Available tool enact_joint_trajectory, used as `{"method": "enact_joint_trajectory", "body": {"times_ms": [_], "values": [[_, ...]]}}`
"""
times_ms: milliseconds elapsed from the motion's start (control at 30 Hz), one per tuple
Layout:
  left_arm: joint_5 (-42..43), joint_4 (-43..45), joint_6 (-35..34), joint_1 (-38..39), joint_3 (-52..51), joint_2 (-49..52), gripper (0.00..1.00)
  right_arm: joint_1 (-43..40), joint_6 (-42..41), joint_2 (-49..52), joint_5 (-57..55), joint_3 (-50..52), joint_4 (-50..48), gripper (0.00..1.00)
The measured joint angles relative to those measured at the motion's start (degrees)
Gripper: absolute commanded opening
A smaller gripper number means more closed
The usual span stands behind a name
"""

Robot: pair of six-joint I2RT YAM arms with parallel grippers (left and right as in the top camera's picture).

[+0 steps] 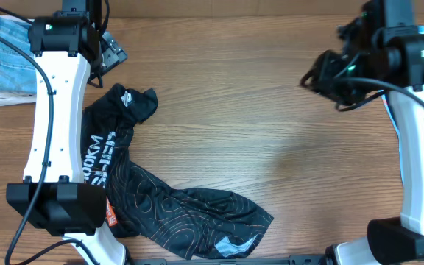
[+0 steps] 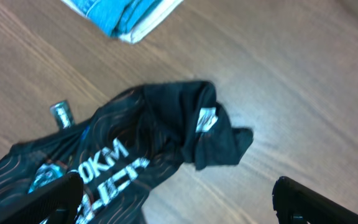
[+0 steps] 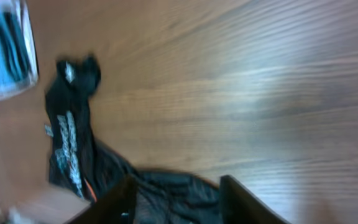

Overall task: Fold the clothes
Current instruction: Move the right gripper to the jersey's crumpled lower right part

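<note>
Wood-grain brown runs across the counter (image 1: pixel 271 147). On its left half lies the black shirt (image 1: pixel 168 202), unfolded and crumpled into a long, twisted band. One end is bunched into a dark knot beside the left arm, with a small white label showing on it. The rest trails toward the near edge and spreads wider there. Thin pale grey contour lines cover the wider part, and white lettering, partly creased out of reading, runs along the narrow stretch. The left arm hides part of the shirt's left side in the overhead view.

Folded light-blue jeans (image 1: pixel 6 62) sit in the far left corner, apart from the shirt.

The left gripper (image 2: pixel 173 202) hangs above the bunched end, its fingers spread wide with nothing between them. The right gripper (image 3: pixel 176 199) is over bare wood on the right, its fingers also apart and empty.
</note>
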State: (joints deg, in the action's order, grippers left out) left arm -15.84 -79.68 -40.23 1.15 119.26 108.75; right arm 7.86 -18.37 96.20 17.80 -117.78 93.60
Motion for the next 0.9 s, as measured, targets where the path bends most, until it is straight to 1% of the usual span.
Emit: {"method": "enact_joint_trajectory", "body": {"times_ms": [33, 67, 133, 233, 300, 433, 500, 600, 700, 767, 867, 900], "values": [[0.20, -0.70, 0.15, 0.00, 0.00, -0.02, 1.00, 1.11, 0.57, 0.00, -0.02, 0.00, 0.57, 0.69], [0.22, -1.53, 0.20, 0.00, 0.00, -0.04, 1.00, 2.89, 1.18, 0.00, -0.04, 0.00, 1.53, 0.81], [0.42, -3.32, 0.44, 0.00, 0.00, -0.04, 1.00, 5.44, 2.91, 0.00, -0.04, 0.00, 2.93, 0.92], [0.59, -5.95, 1.36, -0.17, 0.00, -0.11, 1.00, 10.86, 4.61, 0.00, 0.00, 0.26, 3.39, 0.92], [0.61, -6.84, 1.70, -1.27, -0.02, -0.11, 1.00, 15.61, 5.33, 0.00, 0.04, 2.34, 2.38, 0.92], [1.97, -7.78, 2.08, -3.96, 0.00, -0.11, 1.00, 17.00, 5.57, 0.00, 0.17, 6.29, -1.18, 0.92], [3.82, -8.07, 3.69, -5.60, -0.02, -0.11, 1.00, 16.98, 5.64, 0.00, 0.20, 8.07, -1.68, 0.91], [6.38, -8.46, 6.73, -7.26, 0.00, -0.11, 1.00, 16.98, 5.99, 0.00, 0.50, 10.64, -2.10, 0.86], [7.74, -8.70, 8.79, -7.39, 0.00, -0.11, 1.00, 17.27, 7.74, 0.00, 2.54, 14.14, -2.40, 0.84], [8.17, -8.63, 9.35, -7.23, 0.00, -0.11, 1.00, 18.34, 9.14, 0.00, 3.87, 17.77, -3.02, 0.82], [8.70, -8.20, 10.08, -7.26, -0.02, -0.11, 1.00, 22.12, 10.23, 0.00, 5.05, 24.15, -6.93, 0.80], [8.79, -8.09, 10.25, -7.26, -0.02, -0.11, 1.00, 23.69, 10.49, 0.00, 5.33, 26.40, -8.22, 0.78]]}}
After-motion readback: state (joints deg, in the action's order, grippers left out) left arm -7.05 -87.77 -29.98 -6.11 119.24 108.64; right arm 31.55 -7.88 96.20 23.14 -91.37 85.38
